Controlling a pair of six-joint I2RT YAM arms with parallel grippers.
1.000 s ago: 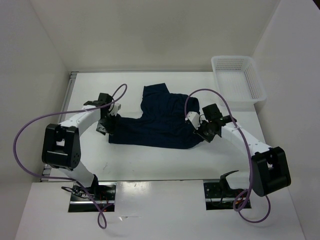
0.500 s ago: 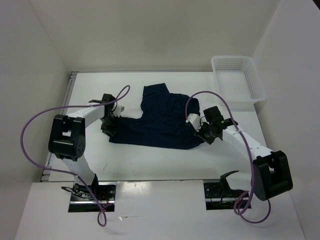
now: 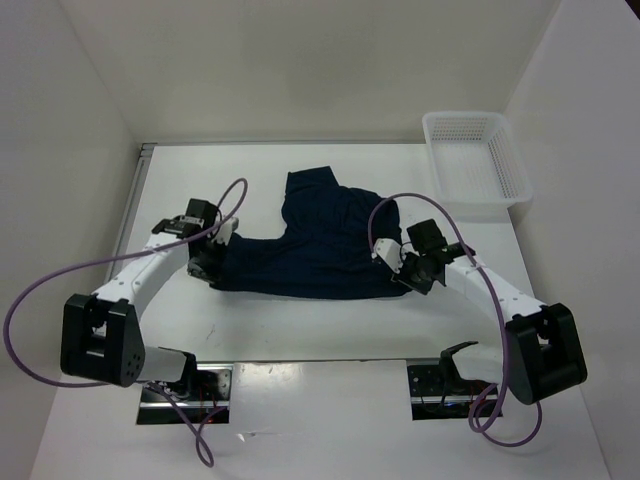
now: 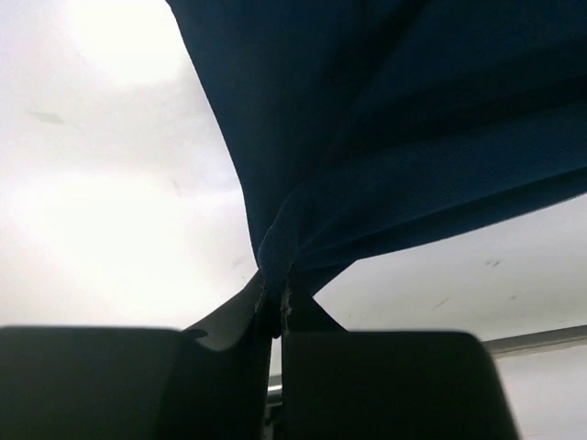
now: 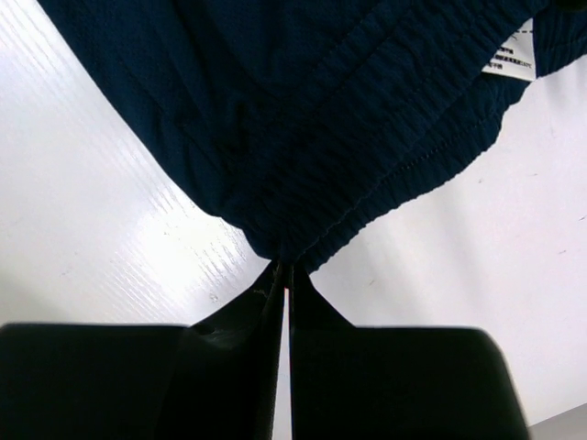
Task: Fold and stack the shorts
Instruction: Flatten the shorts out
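Note:
The dark navy shorts (image 3: 315, 240) lie spread on the white table, one leg pointing toward the back. My left gripper (image 3: 208, 262) is shut on the cloth's near left corner; the left wrist view shows the shorts (image 4: 385, 137) bunched between the closed fingers at the left gripper (image 4: 277, 284). My right gripper (image 3: 398, 272) is shut on the near right corner. In the right wrist view the gathered waistband (image 5: 367, 156) is pinched at the right gripper (image 5: 286, 268), with a white label (image 5: 510, 59) showing on the waistband's far side.
A white mesh basket (image 3: 477, 160) stands at the table's back right corner. Purple cables (image 3: 60, 275) loop off both arms. The table's left edge (image 3: 137, 195) runs close to the left arm.
My left gripper has closed on the shorts' near left corner, and the left arm's base joints swung down and left. The right gripper stayed shut on its corner.

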